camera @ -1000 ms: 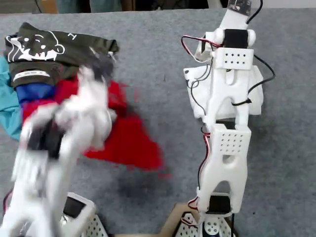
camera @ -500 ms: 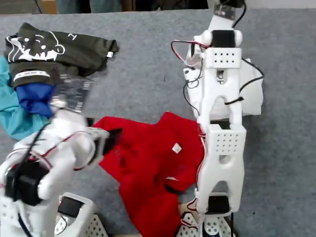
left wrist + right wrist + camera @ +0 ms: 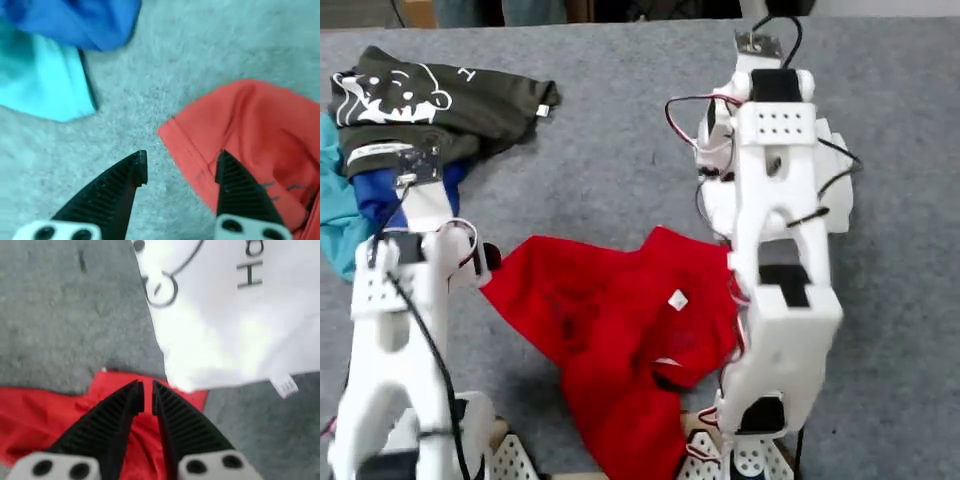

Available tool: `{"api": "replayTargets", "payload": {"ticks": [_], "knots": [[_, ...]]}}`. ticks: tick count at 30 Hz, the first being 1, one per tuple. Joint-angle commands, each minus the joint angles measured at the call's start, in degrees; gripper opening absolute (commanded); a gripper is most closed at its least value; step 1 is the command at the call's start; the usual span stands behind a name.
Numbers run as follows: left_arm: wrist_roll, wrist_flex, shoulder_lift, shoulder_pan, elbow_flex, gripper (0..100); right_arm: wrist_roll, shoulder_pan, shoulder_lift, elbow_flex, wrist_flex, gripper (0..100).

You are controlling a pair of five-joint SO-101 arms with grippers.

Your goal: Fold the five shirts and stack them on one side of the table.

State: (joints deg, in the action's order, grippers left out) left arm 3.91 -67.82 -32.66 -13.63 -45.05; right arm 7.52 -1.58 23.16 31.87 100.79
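The gray table (image 3: 620,130) has a red shirt (image 3: 620,330) lying crumpled in the middle. A white shirt (image 3: 225,325) lies just beside it. A green shirt (image 3: 470,100), a blue shirt (image 3: 380,190) and a light blue shirt (image 3: 335,235) lie in a heap near one corner.

— What sort of place is this?
— A robotics lab or test bench, I'd say, not a home. A left arm (image 3: 395,330) and a right arm (image 3: 775,230), both of white plastic, stand side by side on a table (image 3: 620,130) covered in grey felt.
— What else shows it?
— Bare wires (image 3: 708,172), red and black, run along the arms, and rows of holes (image 3: 778,122) dot the plastic. The only house goods are shirts: a heap (image 3: 420,100) at one side, and a red shirt (image 3: 620,320) between the arms.
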Motion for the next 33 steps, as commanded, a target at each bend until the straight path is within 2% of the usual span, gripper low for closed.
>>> {"api": "replayTargets", "payload": {"ticks": [1, 6, 10, 14, 19, 27, 33], "knots": [[3.1, 1.2, 9.2, -0.4, 5.1, 23, -4.2, 2.1, -9.8, -11.5, 0.4, 5.0], [2.9, 1.3, 20.8, -0.4, 9.5, 22, -8.6, 9.4, -14.7, -26.4, -2.3, 5.0], [2.8, 3.2, 25.6, 0.4, 10.4, 15, -10.3, 13.5, -15.2, -35.6, -8.4, 5.1], [2.8, 6.1, 26.6, 5.0, 7.3, 2, -10.8, 13.1, -14.9, -42.1, -12.6, 5.1], [2.8, 7.8, 24.1, 6.5, 5.3, 3, -10.6, 9.7, -15.7, -45.8, -14.4, 5.2], [2.8, 8.3, 10.4, -4.9, 9.2, 3, -10.5, 7.9, -19.2, -46.0, -12.6, 5.3], [2.8, 8.7, 9.9, -8.9, 16.1, 3, -6.2, 7.2, -18.5, -45.7, -13.0, 5.3]]}}
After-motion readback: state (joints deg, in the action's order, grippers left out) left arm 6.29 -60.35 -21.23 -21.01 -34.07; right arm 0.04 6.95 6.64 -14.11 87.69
